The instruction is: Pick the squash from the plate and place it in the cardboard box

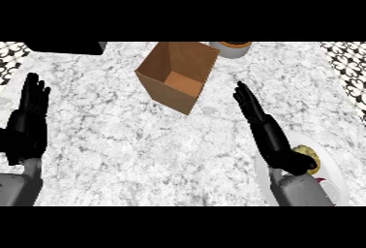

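one box [176, 75], one plate [334, 180], perhaps one squash [309, 156]

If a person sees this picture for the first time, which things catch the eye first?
The open brown cardboard box stands out at the top centre of the white marble counter. The black right hand, fingers straight, reaches above a white plate at lower right, partly hiding a yellow squash. The black left hand rests open at the left edge.
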